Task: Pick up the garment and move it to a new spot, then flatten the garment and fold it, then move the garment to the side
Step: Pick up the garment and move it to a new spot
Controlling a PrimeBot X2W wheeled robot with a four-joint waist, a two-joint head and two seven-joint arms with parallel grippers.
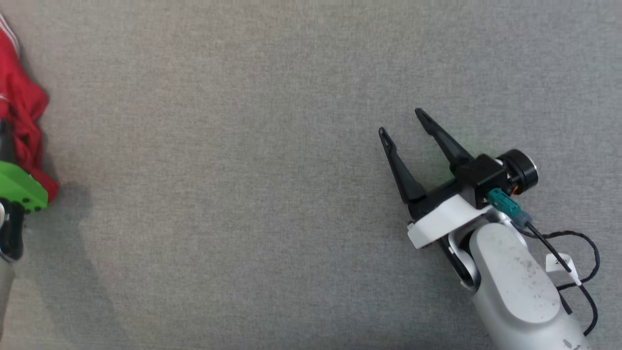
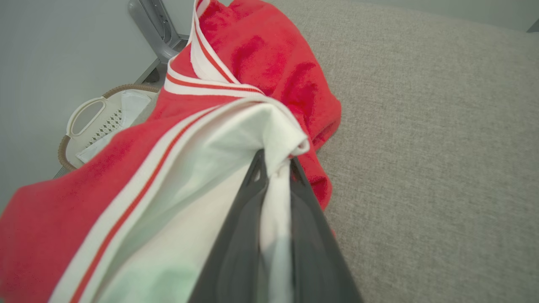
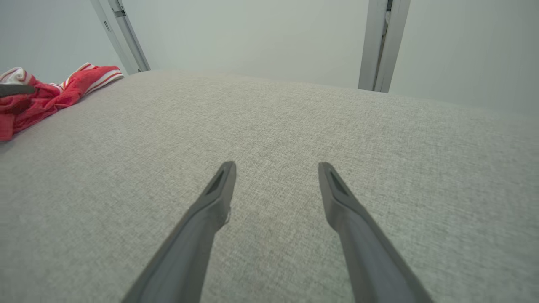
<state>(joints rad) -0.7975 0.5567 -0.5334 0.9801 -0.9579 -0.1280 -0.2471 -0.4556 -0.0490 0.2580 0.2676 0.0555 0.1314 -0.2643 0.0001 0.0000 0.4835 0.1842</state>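
The garment (image 2: 261,59) is red with white striped trim and a white lining, bunched at the left edge of the grey table (image 1: 272,146). In the left wrist view my left gripper (image 2: 276,162) is shut on a fold of its white cloth, the fabric pinched between the two dark fingers. The head view shows the garment (image 1: 22,112) at the far left, beside the left arm's green part. My right gripper (image 1: 401,121) stands open over bare table at the right, far from the garment (image 3: 50,94), with nothing between its fingers (image 3: 219,189).
A pale laundry basket (image 2: 90,126) stands off the table's edge past the garment. Grey frame posts (image 3: 381,42) rise against the wall behind the table. A black cable (image 1: 578,262) loops beside the right forearm.
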